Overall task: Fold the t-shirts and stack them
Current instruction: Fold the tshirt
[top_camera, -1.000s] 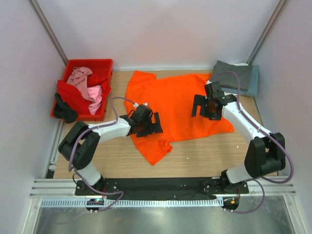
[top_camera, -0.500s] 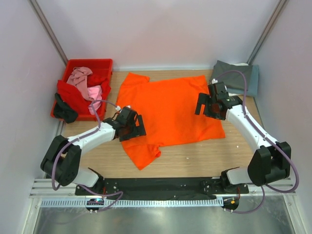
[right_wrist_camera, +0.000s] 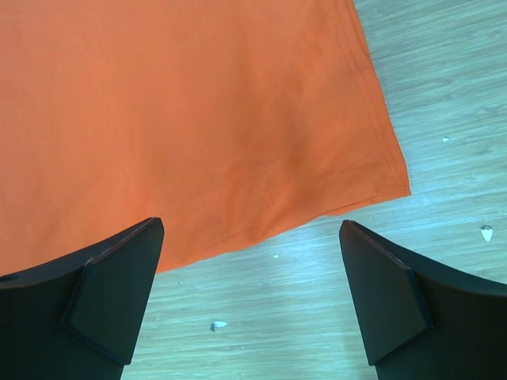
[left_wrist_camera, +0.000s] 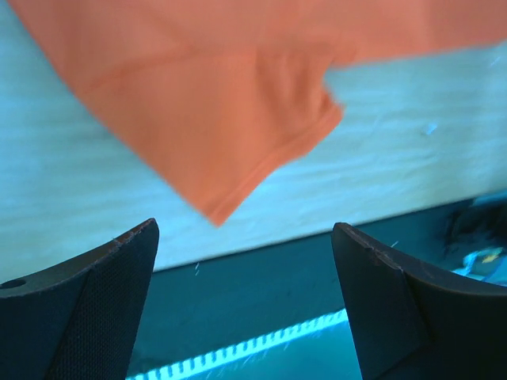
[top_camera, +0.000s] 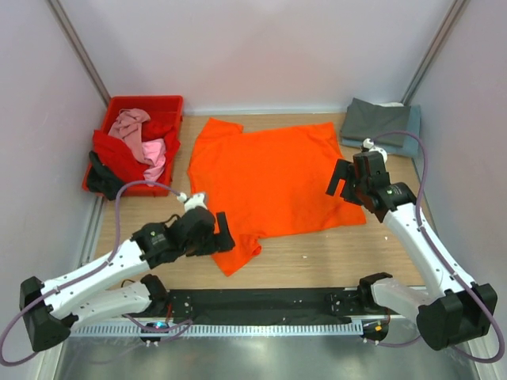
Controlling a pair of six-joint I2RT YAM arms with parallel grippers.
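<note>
While the orange shirt [top_camera: 269, 178] lies spread flat across the middle of the table [top_camera: 341, 253], with its collar end toward the left, neither of your tools holds it. One sleeve [top_camera: 238, 249] points toward the near edge, left of centre.

Your left gripper [top_camera: 223, 233] sits at that sleeve's left side. In the left wrist view, which is blurred, its fingers [left_wrist_camera: 95, 301] stand wide apart with nothing between them. The sleeve tip shows beyond the gap, over bare wood.

Your right gripper [top_camera: 339, 178] hangs over the shirt's right side, near the hem corner. In the right wrist view its fingers [right_wrist_camera: 111, 293] are spread just as wide and are empty. Orange cloth, the hem corner and bare wood lie below them.

At the far right corner of the table you have a folded grey shirt [top_camera: 376, 120] lying on a blue shirt [top_camera: 413, 131], just beside the orange shirt's far hem corner. At the far left corner stands a red crate [top_camera: 142, 101]. A pink shirt [top_camera: 131, 127] and a red shirt [top_camera: 115, 150] are heaped in it, and the red one spills over the near rim. A dark cloth [top_camera: 103, 178] hangs over the crate's near left corner.
</note>
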